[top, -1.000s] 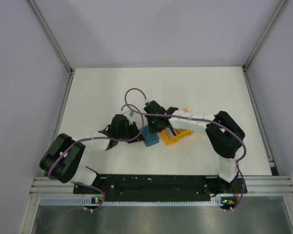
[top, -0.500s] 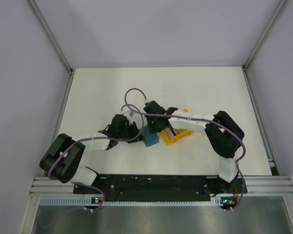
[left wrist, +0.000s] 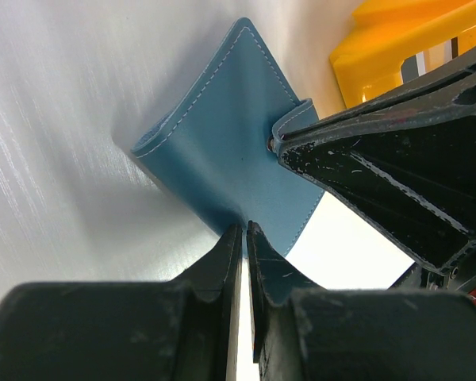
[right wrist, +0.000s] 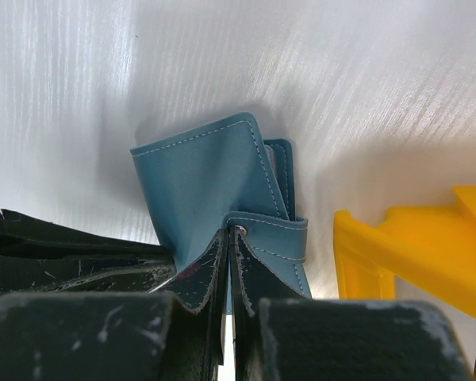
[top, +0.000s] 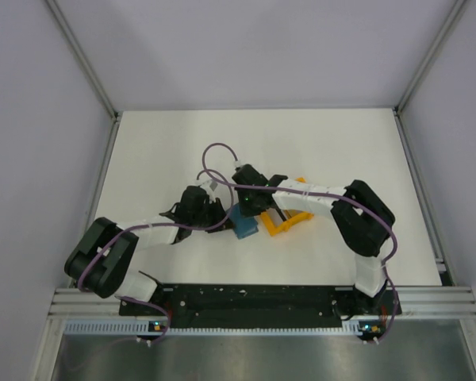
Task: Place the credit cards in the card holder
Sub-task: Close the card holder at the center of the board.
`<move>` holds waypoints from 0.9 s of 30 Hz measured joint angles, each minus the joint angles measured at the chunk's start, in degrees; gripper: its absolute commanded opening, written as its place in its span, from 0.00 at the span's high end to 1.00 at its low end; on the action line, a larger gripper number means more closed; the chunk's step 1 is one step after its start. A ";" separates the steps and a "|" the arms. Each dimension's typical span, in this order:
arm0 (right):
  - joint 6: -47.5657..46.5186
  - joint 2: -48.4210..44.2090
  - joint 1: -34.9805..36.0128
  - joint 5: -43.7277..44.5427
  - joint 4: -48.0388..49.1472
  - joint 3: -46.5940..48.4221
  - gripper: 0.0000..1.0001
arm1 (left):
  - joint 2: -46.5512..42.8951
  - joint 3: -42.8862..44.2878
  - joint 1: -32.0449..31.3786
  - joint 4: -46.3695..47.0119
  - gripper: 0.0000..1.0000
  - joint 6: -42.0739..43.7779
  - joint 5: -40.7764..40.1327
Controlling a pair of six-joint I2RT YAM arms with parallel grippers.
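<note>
arms (top: 155,232): white links, black joints | cables (top: 214,148): purple | gripper fingers (left wrist: 214,274): black, scuffed

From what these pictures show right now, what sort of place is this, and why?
Probably a robot lab test cell: a white table walled by plain pale panels on metal rails, a left arm and right arm bolted at its near edge, a blue wallet and yellow rack as props.

Teal-blue card holder (left wrist: 222,159) with pale stitching along its edges, folded over, flaps slightly apart, a snap tab wrapped round one side. Tilted up from the white desk (left wrist: 47,119), pinched at one edge by the left end effector (left wrist: 243,232) and at the tab by the right end effector (right wrist: 228,236).
</note>
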 measured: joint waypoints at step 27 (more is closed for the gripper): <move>-1.25 4.85 -3.37 -7.54 -5.05 5.86 1.00 | 1.36 0.87 0.00 0.13 0.89 0.00 0.28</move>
